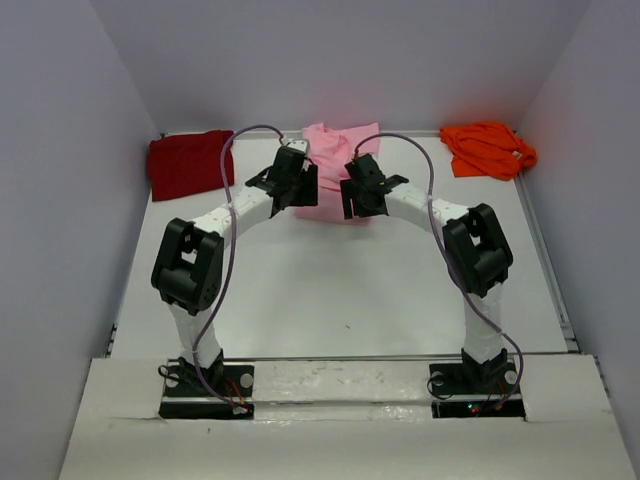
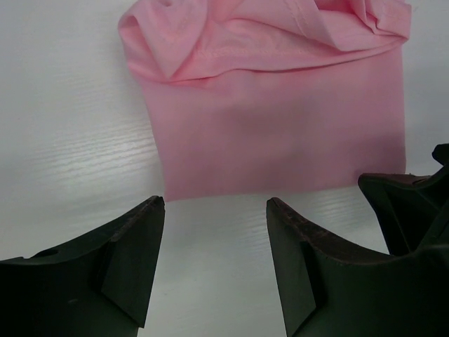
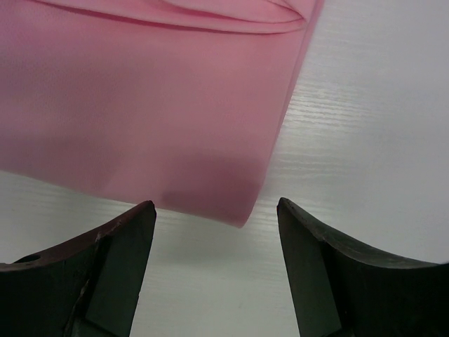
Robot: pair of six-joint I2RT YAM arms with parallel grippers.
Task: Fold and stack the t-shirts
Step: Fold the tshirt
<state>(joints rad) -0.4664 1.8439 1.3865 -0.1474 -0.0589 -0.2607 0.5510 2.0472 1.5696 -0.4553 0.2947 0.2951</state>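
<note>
Three t-shirts lie along the far edge of the white tabletop (image 1: pixel 330 290), well apart from one another. The dark red t-shirt (image 1: pixel 190 165) lies folded flat in the far left corner. The bright orange t-shirt (image 1: pixel 488 150) lies crumpled in the far right corner. The light pink t-shirt (image 1: pixel 330 150) is at the middle of the far edge, folded into a rough rectangle. Its near edge is straight, and looser folds of cloth are gathered along its far side.

Both arms reach toward the pink shirt's near edge, side by side. The left claw (image 1: pixel 300 195) is released, its jaws spread with nothing between them. In its wrist view the left claw (image 2: pixel 215 203) hangs over bare tabletop just on the near side of the pink cloth (image 2: pixel 280 133), not touching it, and part of the other claw shows at the right.

The right claw (image 1: pixel 360 200) is also released and holds nothing. From its wrist camera the right claw (image 3: pixel 216 205) hangs just beside the near right corner of the pink cloth (image 3: pixel 140 105), and that corner points into the gap between the two jaws. Whether the jaws rest on the tabletop cannot be told.
</note>
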